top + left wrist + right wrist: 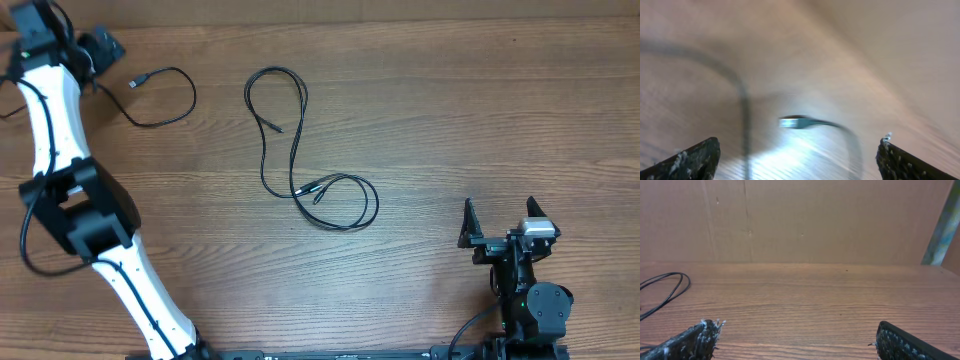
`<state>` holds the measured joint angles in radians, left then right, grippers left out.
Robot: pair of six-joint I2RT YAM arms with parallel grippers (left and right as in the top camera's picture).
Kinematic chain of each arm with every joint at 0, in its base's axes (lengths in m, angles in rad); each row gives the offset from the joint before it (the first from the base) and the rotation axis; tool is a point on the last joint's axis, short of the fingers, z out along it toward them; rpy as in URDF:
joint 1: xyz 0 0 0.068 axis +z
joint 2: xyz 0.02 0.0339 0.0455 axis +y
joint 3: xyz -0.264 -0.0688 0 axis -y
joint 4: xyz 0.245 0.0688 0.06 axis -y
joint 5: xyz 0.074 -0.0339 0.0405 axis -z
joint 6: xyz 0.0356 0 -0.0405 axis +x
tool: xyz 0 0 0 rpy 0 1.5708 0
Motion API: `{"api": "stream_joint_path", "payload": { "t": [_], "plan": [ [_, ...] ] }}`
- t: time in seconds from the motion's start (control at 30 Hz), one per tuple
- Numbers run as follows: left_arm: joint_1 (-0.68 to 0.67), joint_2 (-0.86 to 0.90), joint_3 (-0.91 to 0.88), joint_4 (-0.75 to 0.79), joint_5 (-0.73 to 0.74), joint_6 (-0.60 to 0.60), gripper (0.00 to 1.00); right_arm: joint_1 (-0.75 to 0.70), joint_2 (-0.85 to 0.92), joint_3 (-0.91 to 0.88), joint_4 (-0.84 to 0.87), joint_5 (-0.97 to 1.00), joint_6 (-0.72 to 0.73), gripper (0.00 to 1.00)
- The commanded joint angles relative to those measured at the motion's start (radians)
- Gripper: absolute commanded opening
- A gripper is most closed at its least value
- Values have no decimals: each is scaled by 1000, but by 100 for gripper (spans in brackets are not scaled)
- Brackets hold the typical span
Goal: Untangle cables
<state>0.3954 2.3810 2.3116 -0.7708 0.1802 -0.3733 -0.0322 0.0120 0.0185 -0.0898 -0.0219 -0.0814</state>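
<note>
**A:** Left fingers, how do they stand?
**B:** Spread wide, gripping nothing. It's blurred, but a silvery plug seems to lie on the worktop between them.
**A:** And the right fingers?
**B:** Wide apart too, empty, over the worktop's right side.
**A:** The cables?
**B:** One cable lies far left by the left arm. The other cables loop together mid-worktop, well apart from both arms.

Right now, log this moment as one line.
left gripper: open, near silver plug | right gripper: open, empty | centre cables: overlapping
</note>
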Motion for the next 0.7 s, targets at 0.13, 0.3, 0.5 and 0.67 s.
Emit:
{"api": "stream_joint_path", "payload": {
  "t": [0.13, 0.3, 0.5, 0.67],
  "plan": [
    [-127, -231, 10, -73, 586, 112, 100, -1, -9, -10, 6, -2, 6, 100],
    [-288, -204, 10, -296, 657, 135, 100, -1, -9, -10, 6, -2, 6, 100],
    [-523, -159, 7, -592, 448, 224, 94, -1, -9, -10, 6, -2, 6, 100],
    [-713, -138, 7, -722, 82, 100, 95, -1, -9, -10, 6, -2, 6, 100]
  ]
}}
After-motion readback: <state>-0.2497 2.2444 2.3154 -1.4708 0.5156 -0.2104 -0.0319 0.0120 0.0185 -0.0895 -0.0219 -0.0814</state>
